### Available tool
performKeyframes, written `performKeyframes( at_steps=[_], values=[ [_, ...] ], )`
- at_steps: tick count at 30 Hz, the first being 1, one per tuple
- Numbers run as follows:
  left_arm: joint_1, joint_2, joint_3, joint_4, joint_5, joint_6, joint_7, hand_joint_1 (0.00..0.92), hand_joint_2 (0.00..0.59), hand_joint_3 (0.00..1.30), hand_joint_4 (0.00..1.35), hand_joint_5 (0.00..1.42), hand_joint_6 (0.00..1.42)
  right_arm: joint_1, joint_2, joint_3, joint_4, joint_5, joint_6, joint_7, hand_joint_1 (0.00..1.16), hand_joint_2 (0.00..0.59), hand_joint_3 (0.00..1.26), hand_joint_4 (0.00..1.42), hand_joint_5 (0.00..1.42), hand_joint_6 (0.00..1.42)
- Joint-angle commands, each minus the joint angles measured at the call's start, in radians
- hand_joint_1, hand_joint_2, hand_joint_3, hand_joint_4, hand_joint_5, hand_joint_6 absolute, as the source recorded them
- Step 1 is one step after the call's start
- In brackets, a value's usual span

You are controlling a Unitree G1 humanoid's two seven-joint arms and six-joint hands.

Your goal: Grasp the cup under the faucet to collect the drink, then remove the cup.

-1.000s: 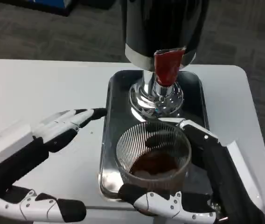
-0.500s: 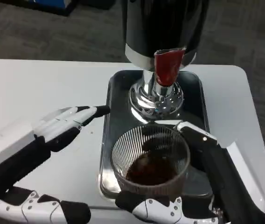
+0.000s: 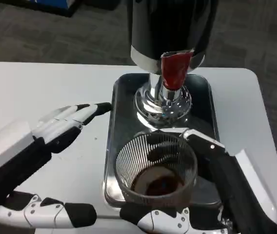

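A clear ribbed cup point(image 3: 156, 168) with dark brown drink in its bottom is held by my right hand point(image 3: 211, 195) over the near end of the steel tray point(image 3: 122, 102). The thumb curls under the cup's front and the fingers wrap its far side. Behind it stands the black dispenser point(image 3: 172, 29) on a chrome base, with its red faucet lever point(image 3: 173, 68) above and beyond the cup. My left hand point(image 3: 55, 131) hovers open over the table left of the tray, fingers stretched toward the tray's edge and touching nothing.
The white table point(image 3: 41, 87) reaches left and back. Its right edge runs close beside the tray, with grey carpet point(image 3: 255, 34) beyond. The tray's raised rim surrounds the dispenser base.
The cup has drifted slightly toward me and left in my right hand's grip. My left hand has lifted a little, its fingers staying near the tray's left edge.
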Motion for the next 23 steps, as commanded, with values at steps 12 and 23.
performKeyframes(
  at_steps=[12,23],
  values=[
    [-0.004,-0.017,-0.012,0.006,0.022,0.012,0.028,0.000,0.026,0.04,0.00,0.00,0.00,-0.019,0.044,0.071,-0.006,0.005,0.008,-0.010,0.84,0.157,0.68,0.70,0.88,0.90],
    [0.005,-0.018,0.010,0.019,0.016,0.009,0.032,0.000,0.029,0.04,0.00,0.00,0.00,-0.072,0.055,0.088,0.057,-0.002,0.016,-0.023,0.84,0.157,0.68,0.70,0.90,0.90]
  ],
)
